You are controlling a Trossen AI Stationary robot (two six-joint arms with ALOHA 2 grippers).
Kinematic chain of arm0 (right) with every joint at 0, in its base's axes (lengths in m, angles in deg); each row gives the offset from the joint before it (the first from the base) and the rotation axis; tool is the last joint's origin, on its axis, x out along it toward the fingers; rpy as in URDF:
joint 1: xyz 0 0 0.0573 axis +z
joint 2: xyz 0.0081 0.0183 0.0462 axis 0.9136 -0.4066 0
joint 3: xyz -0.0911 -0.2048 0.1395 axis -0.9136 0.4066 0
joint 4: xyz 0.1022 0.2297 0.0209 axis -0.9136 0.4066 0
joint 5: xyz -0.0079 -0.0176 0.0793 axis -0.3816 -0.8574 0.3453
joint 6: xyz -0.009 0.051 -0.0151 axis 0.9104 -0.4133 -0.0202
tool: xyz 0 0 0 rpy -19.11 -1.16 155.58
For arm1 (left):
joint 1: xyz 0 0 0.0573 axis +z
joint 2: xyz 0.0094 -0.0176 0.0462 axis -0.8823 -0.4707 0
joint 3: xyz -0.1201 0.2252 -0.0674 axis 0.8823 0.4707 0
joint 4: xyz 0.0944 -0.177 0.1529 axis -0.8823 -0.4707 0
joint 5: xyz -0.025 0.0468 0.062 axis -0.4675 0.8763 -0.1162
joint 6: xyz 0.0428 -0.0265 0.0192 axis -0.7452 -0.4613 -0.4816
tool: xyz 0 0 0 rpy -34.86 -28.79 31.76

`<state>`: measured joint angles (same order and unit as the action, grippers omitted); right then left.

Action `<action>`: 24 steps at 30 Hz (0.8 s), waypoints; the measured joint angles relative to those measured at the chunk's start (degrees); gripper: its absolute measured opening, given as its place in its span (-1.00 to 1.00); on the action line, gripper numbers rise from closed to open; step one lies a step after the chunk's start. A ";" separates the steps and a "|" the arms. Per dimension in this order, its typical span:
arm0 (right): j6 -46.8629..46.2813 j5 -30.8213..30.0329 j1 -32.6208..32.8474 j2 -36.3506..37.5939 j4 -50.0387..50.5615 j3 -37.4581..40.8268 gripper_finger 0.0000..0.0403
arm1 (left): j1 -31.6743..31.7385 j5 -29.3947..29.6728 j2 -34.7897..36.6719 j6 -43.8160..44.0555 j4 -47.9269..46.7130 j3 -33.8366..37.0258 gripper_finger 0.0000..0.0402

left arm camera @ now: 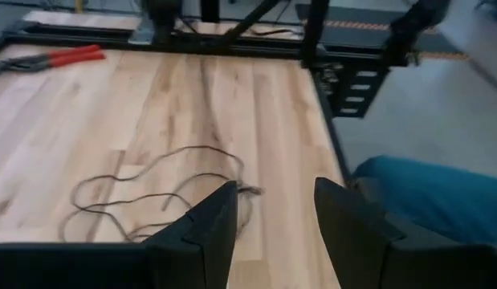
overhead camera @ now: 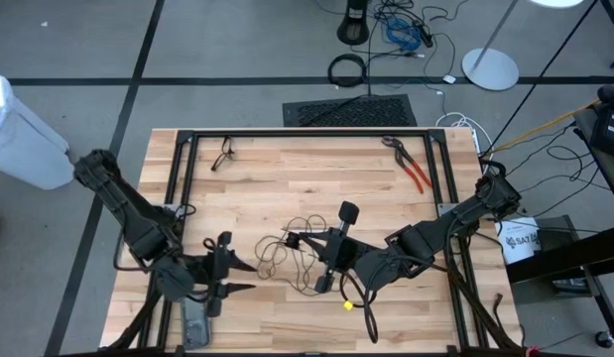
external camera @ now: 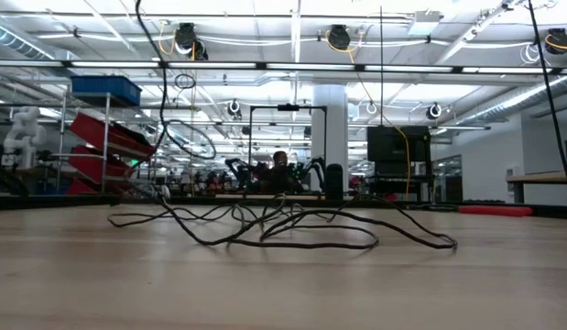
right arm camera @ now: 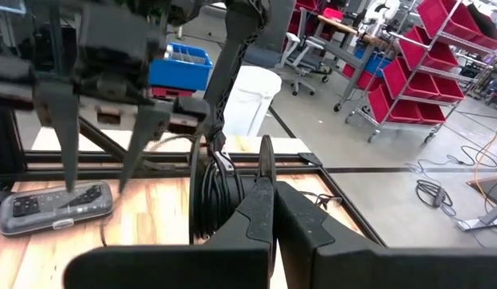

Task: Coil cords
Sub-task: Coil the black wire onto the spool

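While the cord (overhead camera: 292,243) lies in loose, uneven loops on the middle of the desk (overhead camera: 287,169), the main risk is a tangle: any pull on 1 strand would likely drag the neighbouring loops with it and tighten them into a knot instead of a coil. A second risk is a missed pick, since the cord is thin and lies flat on the wood, so fingers closing slightly off line would close on nothing.

The left gripper (overhead camera: 242,277) sits near the front left of the desk with its 2 fingers spread, holding nothing. The nearest loops lie just beyond its fingertips and slightly to its right, apart from them.

The right gripper (overhead camera: 308,238) reaches in from the right with its fingers pressed together, its tip at the right-hand side of the tangle. Whether a strand is caught between them cannot be told.

Red-handled pliers (overhead camera: 414,169) lie well apart at the far right of the desk.
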<state>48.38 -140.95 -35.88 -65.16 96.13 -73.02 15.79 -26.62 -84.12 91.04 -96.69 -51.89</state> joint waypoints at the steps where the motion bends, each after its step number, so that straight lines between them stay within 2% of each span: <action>1: 0.00 0.00 0.00 0.00 0.21 0.00 -1.00 | -0.39 -0.51 0.46 0.76 -0.23 0.00 -0.14; 5: -0.07 0.00 0.00 0.00 0.67 0.00 -1.00 | -2.48 -4.49 0.96 3.28 -2.87 0.00 -0.14; 8: -0.15 0.02 0.00 0.00 0.77 0.00 -1.00 | -4.08 -4.82 0.87 4.27 -4.59 0.02 -0.14; 13: -0.20 0.02 0.00 0.00 0.76 0.00 -1.00 | -4.23 2.29 1.07 1.98 -3.67 -0.35 -0.14; 16: -0.18 0.31 0.00 0.02 0.74 0.00 -1.00 | -4.24 11.30 1.13 -5.85 1.54 -0.85 -0.14; 19: 0.10 3.87 -0.02 0.02 0.72 0.00 -1.00 | -4.24 20.20 0.66 -18.79 9.62 -0.89 -0.14; 21: 0.20 5.60 -0.15 0.02 0.69 0.00 -1.00 | -4.19 22.24 -0.16 -27.40 13.97 -0.92 -0.14; 24: 0.41 6.05 -0.15 0.02 0.67 0.00 -1.00 | -4.21 22.29 -2.08 -35.28 19.13 -0.92 -0.14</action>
<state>48.80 -134.89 -36.03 -65.14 96.80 -73.02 11.58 -4.33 -86.19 55.76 -77.56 -52.81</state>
